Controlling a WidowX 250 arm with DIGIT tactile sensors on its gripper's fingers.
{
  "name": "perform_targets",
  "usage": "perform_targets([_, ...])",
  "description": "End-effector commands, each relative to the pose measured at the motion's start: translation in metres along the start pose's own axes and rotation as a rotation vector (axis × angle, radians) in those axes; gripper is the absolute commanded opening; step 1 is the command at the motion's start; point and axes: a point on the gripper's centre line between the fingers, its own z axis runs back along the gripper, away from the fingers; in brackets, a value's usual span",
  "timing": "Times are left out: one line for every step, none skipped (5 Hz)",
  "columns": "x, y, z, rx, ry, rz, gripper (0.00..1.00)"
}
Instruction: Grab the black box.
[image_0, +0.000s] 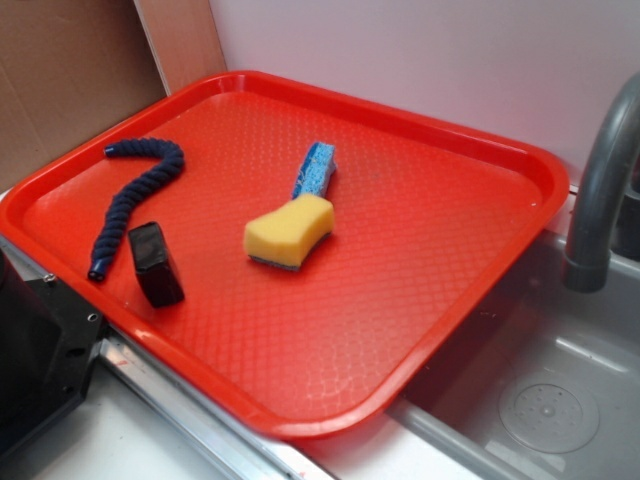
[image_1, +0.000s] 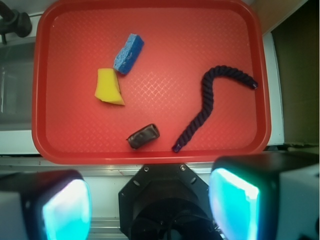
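Four things lie on your red tray (image_0: 520, 175), which sits over the rim of a sink (image_0: 560, 400): the black box (image_0: 156, 263), a dark blue rope (image_0: 130, 200), a yellow sponge (image_0: 289, 230) and a blue sponge (image_0: 316, 170). Taking the yellow sponge as your mark, the black box lies well apart from it toward the tray's near edge, flat on the tray with nothing touching it. The rope curves just beside the box, on the side away from the yellow sponge. The blue sponge touches the yellow sponge's far end. In the wrist view your hand (image_1: 150, 210) hangs off the tray near that edge, its fingers (image_1: 65, 210) spread wide and holding nothing.
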Motion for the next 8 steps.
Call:
perform_targets([0.022, -0.004, -0.057, 0.000, -0.106, 0.338, 1.00])
perform_targets([0.016, 0.001, -0.093, -0.012, -0.095, 0.454, 1.00])
perform_targets([0.001, 0.008, -0.122, -0.022, -0.023, 0.490, 1.00])
perform_targets([-0.004, 0.013, -0.142, -0.085, -0.052, 0.552, 1.00])
perform_targets([-0.004, 0.013, -0.169, -0.114, 0.005, 0.584, 1.00])
perform_targets([0.009, 0.002, -0.189, -0.120, 0.034, 0.571, 1.00])
perform_targets([0.015, -0.001, -0.197, -0.096, 0.099, 0.623, 1.00])
perform_targets([0.018, -0.005, -0.204, -0.076, 0.144, 0.622, 1.00])
